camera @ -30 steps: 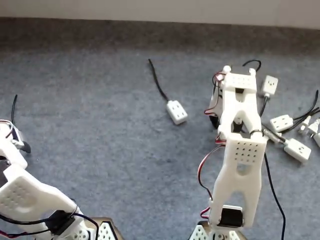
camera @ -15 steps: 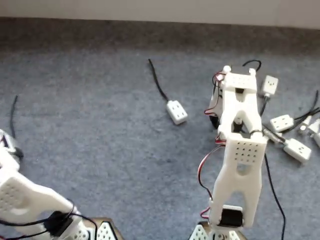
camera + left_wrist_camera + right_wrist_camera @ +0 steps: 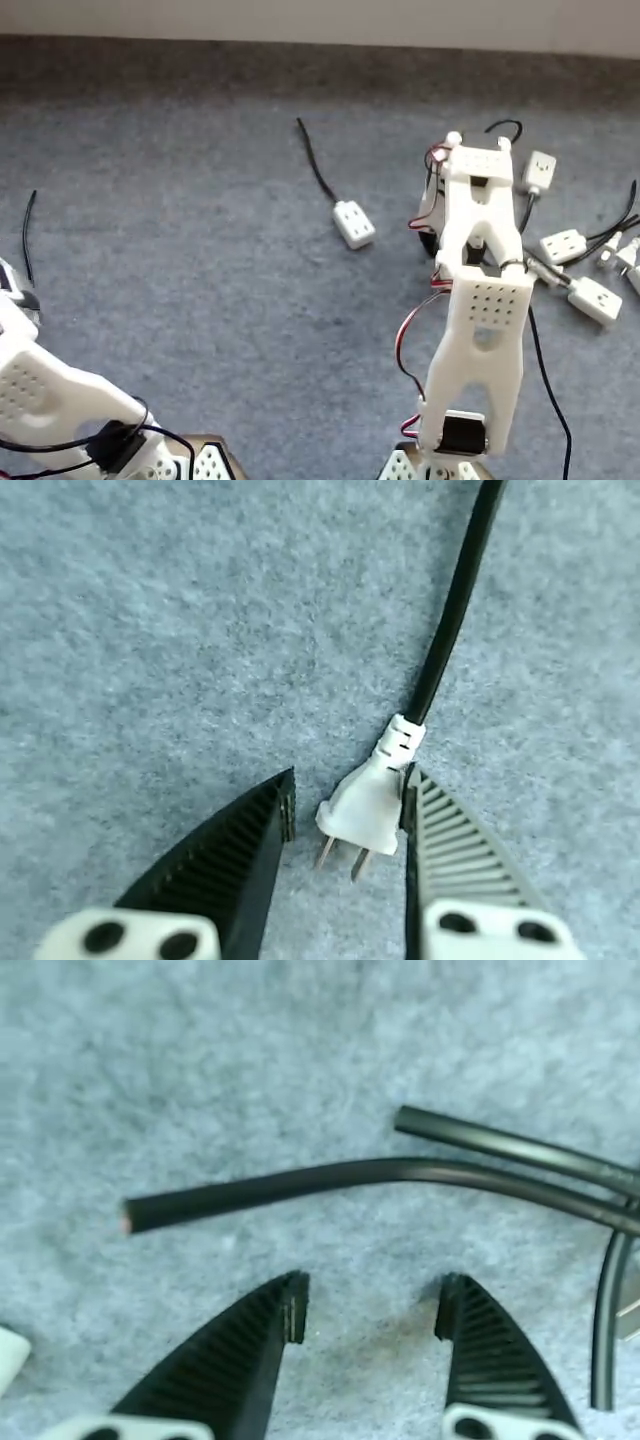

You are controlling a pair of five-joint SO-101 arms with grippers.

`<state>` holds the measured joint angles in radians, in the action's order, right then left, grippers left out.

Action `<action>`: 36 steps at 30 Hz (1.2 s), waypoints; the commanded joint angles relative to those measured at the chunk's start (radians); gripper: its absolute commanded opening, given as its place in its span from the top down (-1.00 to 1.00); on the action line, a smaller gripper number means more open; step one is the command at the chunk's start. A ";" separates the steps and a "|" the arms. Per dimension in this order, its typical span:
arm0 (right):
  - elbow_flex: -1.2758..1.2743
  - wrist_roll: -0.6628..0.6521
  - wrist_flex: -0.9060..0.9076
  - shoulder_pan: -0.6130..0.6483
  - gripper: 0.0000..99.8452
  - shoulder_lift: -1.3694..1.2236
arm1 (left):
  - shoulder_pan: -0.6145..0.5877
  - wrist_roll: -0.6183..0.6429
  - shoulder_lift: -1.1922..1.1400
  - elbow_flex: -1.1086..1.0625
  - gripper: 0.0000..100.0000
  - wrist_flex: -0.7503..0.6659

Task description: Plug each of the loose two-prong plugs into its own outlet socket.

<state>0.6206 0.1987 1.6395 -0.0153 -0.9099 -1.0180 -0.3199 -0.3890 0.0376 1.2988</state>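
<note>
A white two-prong plug on a black cord lies on the grey carpet between the fingers of my left gripper. That gripper is open; the plug rests against one finger and stands apart from the other. My right gripper is open just above the carpet, with nothing between its fingers, close to two black cords. One white outlet socket lies mid-table. Three more sockets and loose plugs lie beside the right arm.
Grey carpet covers the table, with open room between the two arms. A loose black cord end shows at the left edge by the left arm. Cords tangle at the far right.
In the high view the left arm has shifted toward the left edge, showing more of the cord there. The right arm has stayed still.
</note>
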 commanded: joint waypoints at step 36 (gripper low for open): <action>-0.002 -0.021 -0.015 0.044 0.56 -0.016 | -0.013 -0.262 -0.157 0.291 0.64 0.178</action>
<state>0.6206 0.1987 1.6395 -0.0153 -0.9099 -1.0180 -0.5746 -0.5455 0.2616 1.4584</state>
